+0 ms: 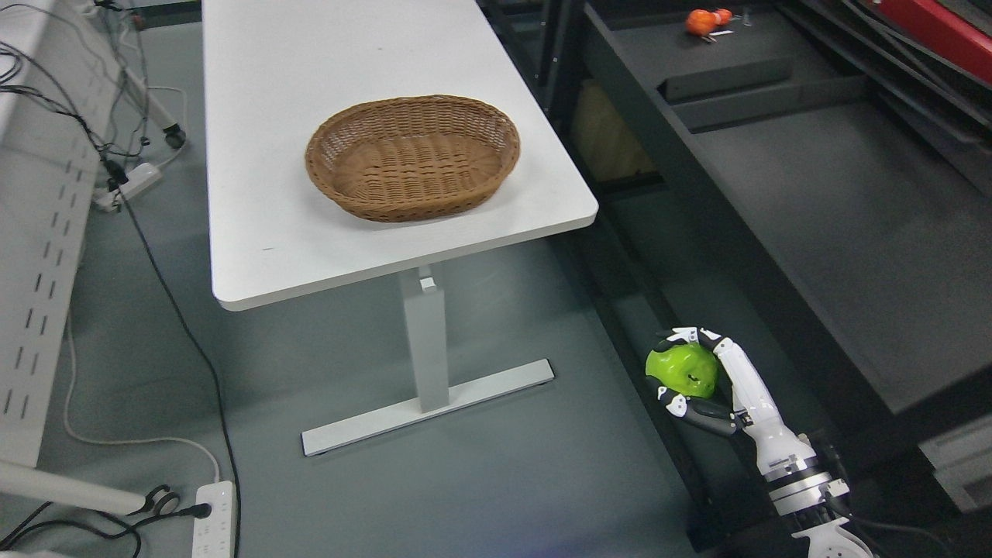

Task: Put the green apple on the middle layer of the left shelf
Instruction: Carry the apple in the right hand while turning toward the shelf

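Observation:
A bright green apple (682, 370) sits in my right hand (691, 373), whose white and black fingers (685, 335) curl around it. The arm rises from the lower right corner, holding the apple low over the grey floor beside the dark shelf unit (814, 201). The shelf's broad dark surface fills the right side of the view. My left hand is out of the picture.
A brown wicker basket (413, 157) stands on the white table (263, 116), whose leg and foot (426, 387) rest on the floor. An orange object (705, 22) lies on the far shelf. Cables and power strips (211, 521) lie at the left beside a white perforated panel (39, 232).

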